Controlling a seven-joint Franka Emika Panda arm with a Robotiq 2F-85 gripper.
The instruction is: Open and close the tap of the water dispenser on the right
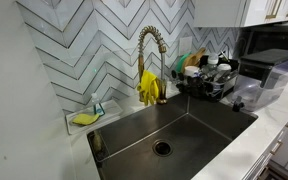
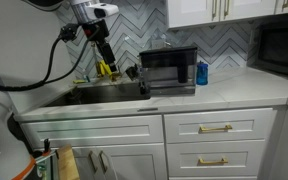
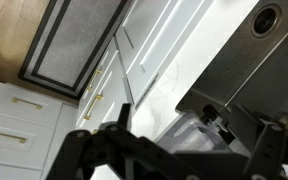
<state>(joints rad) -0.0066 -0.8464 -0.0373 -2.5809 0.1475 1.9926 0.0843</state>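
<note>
The water dispenser point(image 3: 212, 116) is a large clear tank with a small dark tap on the white counter at the sink's corner. In the wrist view it sits between and beyond my gripper's point(image 3: 184, 160) two dark fingers, which are spread apart and hold nothing. In an exterior view the dispenser point(image 1: 239, 102) shows as a large clear tank right of the sink, and the gripper is out of frame there. In an exterior view my gripper point(image 2: 106, 55) hangs above the sink area near the yellow gloves point(image 2: 103, 69). I cannot tell if a finger touches the tap.
A tall gold coil faucet point(image 1: 150, 50) with yellow gloves stands behind the steel sink point(image 1: 134, 135). A dish rack point(image 1: 206, 78) is beside it and a yellow sponge point(image 1: 84, 118) sits at the sink's other end. A black microwave point(image 2: 169, 70) and a blue bottle point(image 2: 202, 72) stand on the counter.
</note>
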